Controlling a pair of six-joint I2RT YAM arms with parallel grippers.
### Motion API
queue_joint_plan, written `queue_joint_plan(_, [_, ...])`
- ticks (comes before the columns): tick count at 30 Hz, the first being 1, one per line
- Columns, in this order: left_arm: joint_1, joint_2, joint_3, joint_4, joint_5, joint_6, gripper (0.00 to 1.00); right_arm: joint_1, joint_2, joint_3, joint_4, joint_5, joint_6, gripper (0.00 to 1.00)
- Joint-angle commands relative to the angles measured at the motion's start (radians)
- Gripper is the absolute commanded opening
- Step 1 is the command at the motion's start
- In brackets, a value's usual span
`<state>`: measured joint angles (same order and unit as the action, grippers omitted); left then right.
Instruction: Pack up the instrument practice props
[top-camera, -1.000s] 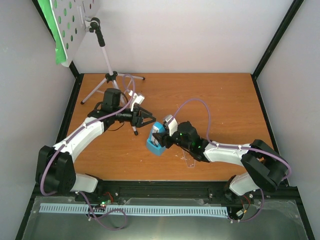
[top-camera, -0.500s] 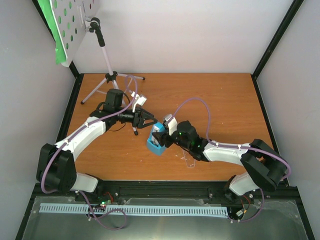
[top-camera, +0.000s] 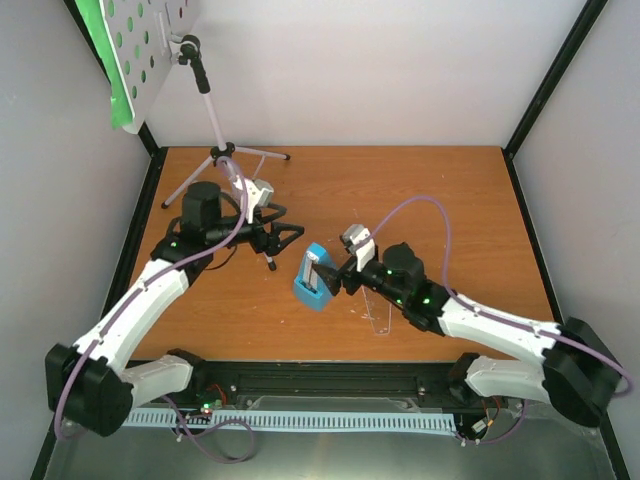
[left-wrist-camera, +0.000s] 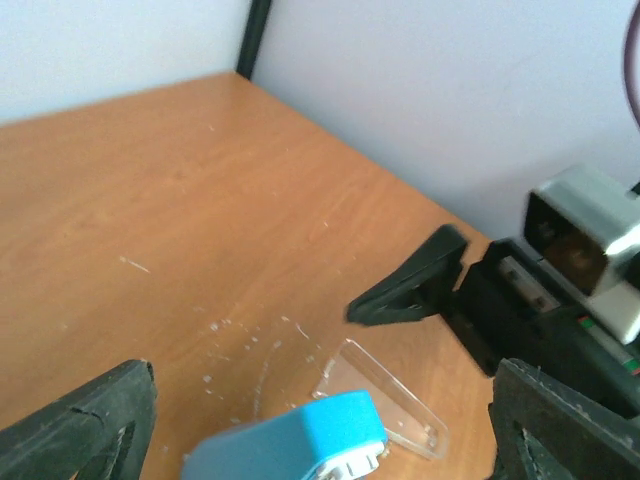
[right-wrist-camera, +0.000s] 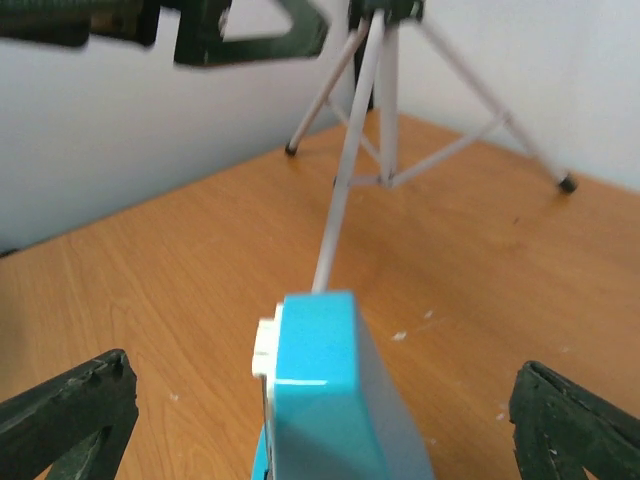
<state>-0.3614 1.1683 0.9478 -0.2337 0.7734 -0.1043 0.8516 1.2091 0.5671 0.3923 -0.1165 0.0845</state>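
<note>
The left gripper (top-camera: 290, 232) and right gripper (top-camera: 336, 275) are flanking the blue metronome (top-camera: 312, 282) on the desk (top-camera: 430, 200), jaws spread wide, empty, backing away from it

**Arm hardware: appearance**

The left arm (top-camera: 140, 300) and right arm (top-camera: 495, 322) look like the same build, with glossy white link shells between bulky black joint housings. A lilac cable (top-camera: 447, 245) runs along the outside of each arm in loose loops. Each wrist carries a silver-white camera block (top-camera: 357, 238). The left gripper (top-camera: 292, 232) and right gripper (top-camera: 338, 275) are matte black. Their fingers (right-wrist-camera: 70, 410) are wedge-shaped with ridged edges, and one shows a triangular cut-out. Small green lights (top-camera: 418, 297) glow on the right forearm's black section.
</note>
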Motion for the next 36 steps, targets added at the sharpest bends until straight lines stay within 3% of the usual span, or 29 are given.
queue_joint_plan(1, [-0.007,-0.103,-0.092,0.171,-0.079,-0.130,0.92,-0.008,-0.153,-0.029,-0.063,0.097,-0.035,1.00])
queue_joint_plan(5, [-0.007,-0.131,-0.266,0.419,-0.016,-0.348,0.92,-0.051,-0.231,-0.048,-0.101,0.192,0.006,1.00])
queue_joint_plan(8, [-0.007,-0.136,-0.362,0.514,0.030,-0.367,0.92,-0.130,-0.245,-0.076,-0.082,0.182,0.078,1.00])
queue_joint_plan(11, [-0.007,-0.142,-0.449,0.623,0.164,-0.332,0.95,-0.245,-0.236,-0.120,-0.028,0.058,0.189,1.00])
queue_joint_plan(17, [-0.008,-0.106,-0.440,0.540,0.121,-0.195,0.95,-0.286,-0.240,-0.171,0.023,0.013,0.224,1.00])
queue_joint_plan(22, [-0.013,-0.064,-0.479,0.650,0.125,-0.154,0.94,-0.286,-0.273,-0.182,0.026,0.018,0.215,1.00])
queue_joint_plan(28, [-0.065,-0.011,-0.433,0.609,0.047,-0.030,0.93,-0.286,-0.281,-0.197,0.042,-0.001,0.221,1.00])
queue_joint_plan(36, [-0.128,0.058,-0.424,0.619,0.021,-0.007,0.85,-0.287,-0.278,-0.206,0.063,-0.006,0.235,1.00])
